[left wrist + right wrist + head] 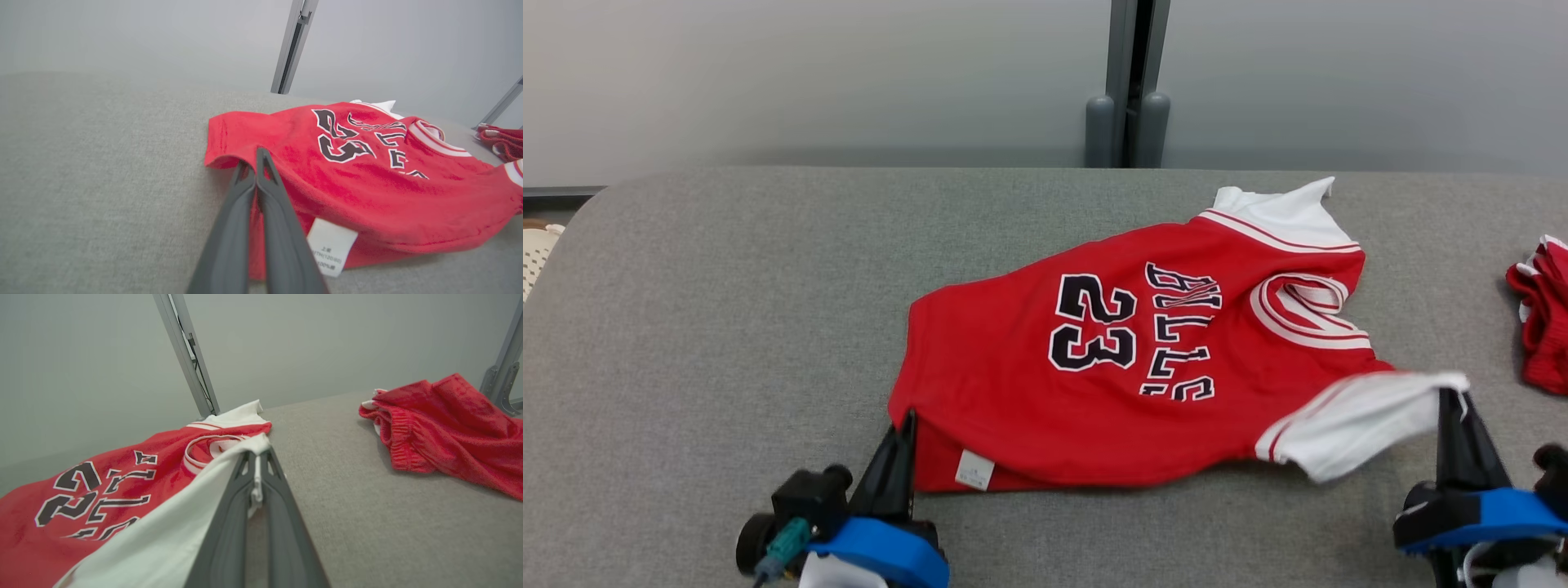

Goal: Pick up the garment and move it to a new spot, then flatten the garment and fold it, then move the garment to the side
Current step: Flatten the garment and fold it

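A red jersey with white sleeves and the number 23 lies spread on the grey table, collar to the right. My left gripper is shut on the near hem corner of the garment, with the fingers pinching red cloth beside a white label. My right gripper is shut on the edge of the near white sleeve, lifting it slightly off the table. In the right wrist view the fingertips clamp white fabric between them.
A second red garment lies crumpled at the table's right edge, also seen as the red heap beyond my right gripper. A grey post stands behind the table against the wall. Bare table stretches to the left.
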